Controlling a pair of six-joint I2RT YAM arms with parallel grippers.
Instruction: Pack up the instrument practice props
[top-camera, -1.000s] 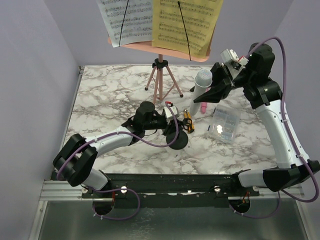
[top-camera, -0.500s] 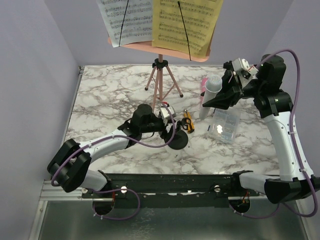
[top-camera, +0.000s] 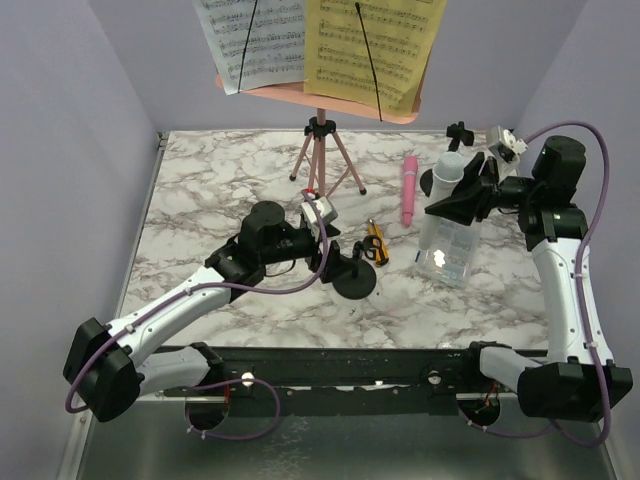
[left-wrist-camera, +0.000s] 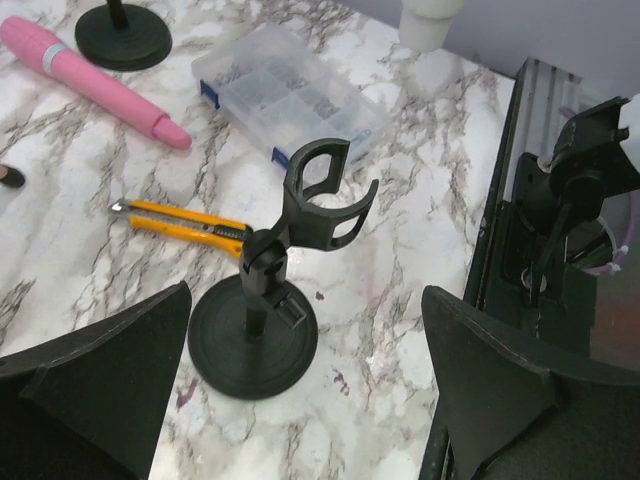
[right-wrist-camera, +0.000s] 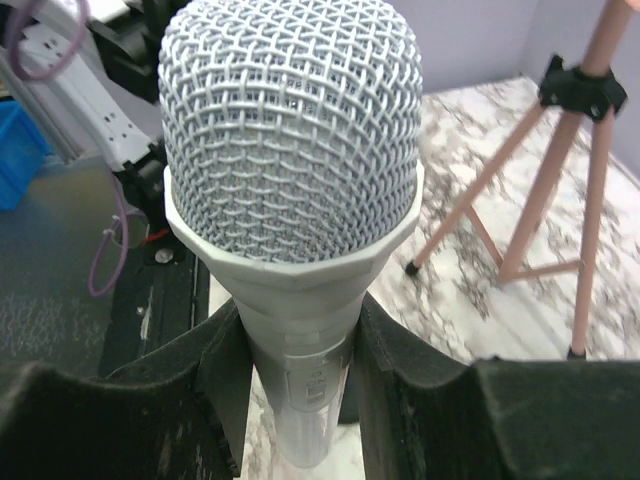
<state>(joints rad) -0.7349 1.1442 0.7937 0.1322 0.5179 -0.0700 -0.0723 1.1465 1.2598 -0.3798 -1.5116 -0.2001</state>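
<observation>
Left gripper (left-wrist-camera: 305, 292) wide, empty, near black mic mount (left-wrist-camera: 255, 335), right gripper (right-wrist-camera: 300, 340) clamping grey-white microphone (right-wrist-camera: 290, 140)

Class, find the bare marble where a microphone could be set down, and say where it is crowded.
Bare: far-left marble between table edge and pink tripod; also near-right, between clear box and near edge. Crowded: centre, around cutter, mic mount and pink microphone.

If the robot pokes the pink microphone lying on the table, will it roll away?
Probably. The pink microphone is round and lies flat on the smooth marble table, so a sideways poke would likely roll it. One end looks thinner, so it may curve as it rolls. It looks like stiff plastic, unlikely to bend.
</observation>
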